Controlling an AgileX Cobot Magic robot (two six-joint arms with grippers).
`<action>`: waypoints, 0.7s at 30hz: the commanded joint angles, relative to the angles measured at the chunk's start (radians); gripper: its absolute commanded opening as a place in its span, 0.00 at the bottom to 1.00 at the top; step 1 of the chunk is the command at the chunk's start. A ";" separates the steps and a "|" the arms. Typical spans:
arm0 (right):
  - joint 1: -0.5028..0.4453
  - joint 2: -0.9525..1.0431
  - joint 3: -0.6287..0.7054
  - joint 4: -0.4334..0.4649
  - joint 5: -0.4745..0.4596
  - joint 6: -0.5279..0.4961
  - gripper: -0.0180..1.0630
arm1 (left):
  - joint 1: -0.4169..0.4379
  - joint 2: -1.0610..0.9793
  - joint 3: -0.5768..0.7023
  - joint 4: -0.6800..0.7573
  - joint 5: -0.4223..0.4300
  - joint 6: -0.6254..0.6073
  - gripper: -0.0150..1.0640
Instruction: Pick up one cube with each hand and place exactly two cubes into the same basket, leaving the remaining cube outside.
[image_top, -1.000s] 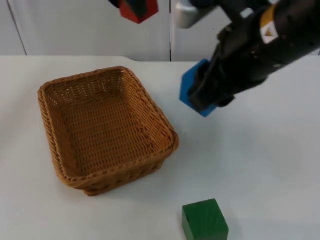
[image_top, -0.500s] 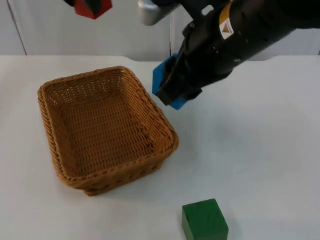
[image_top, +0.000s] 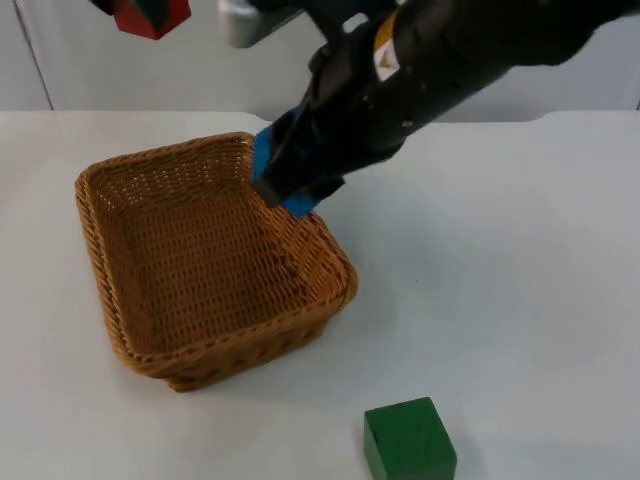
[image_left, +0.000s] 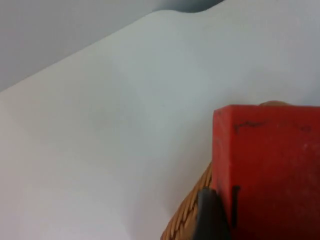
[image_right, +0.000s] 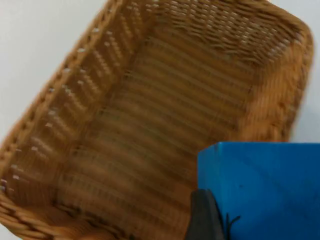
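Gripping a blue cube (image_top: 268, 170), the right tool (image_top: 290, 180) is held above the basket (image_top: 120, 330), over its rim at the corner nearest the desk's far edge and right side. In the right wrist view the blue cube (image_right: 260, 190) is seen clamped against a black fingertip (image_right: 202, 215), with the woven basket interior (image_right: 150, 110) beneath it.

The left tool (image_top: 140, 10) is closed on a red cube (image_top: 150, 17) and is held high, beyond the basket's far left corner, against the grey partition wall (image_top: 120, 70). In the left wrist view the red cube (image_left: 270, 170) is pressed against a black fingertip (image_left: 210, 215), and a strip of basket rim (image_left: 187, 220) is seen beside it over the white desk (image_left: 100, 125).

A green cube (image_top: 409, 440) stands on the desk (image_top: 520, 300) near its front edge, well apart from the basket and outside it.
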 joint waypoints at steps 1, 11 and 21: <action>0.026 0.027 -0.034 0.002 -0.013 -0.013 0.02 | 0.004 -0.014 -0.002 -0.004 0.007 -0.006 0.01; 0.037 0.121 -0.074 -0.002 -0.028 -0.006 0.02 | 0.004 -0.002 0.151 -0.025 -0.099 0.019 0.01; 0.035 0.179 -0.074 -0.005 -0.102 -0.006 0.02 | 0.004 -0.001 0.317 -0.025 -0.244 0.031 0.01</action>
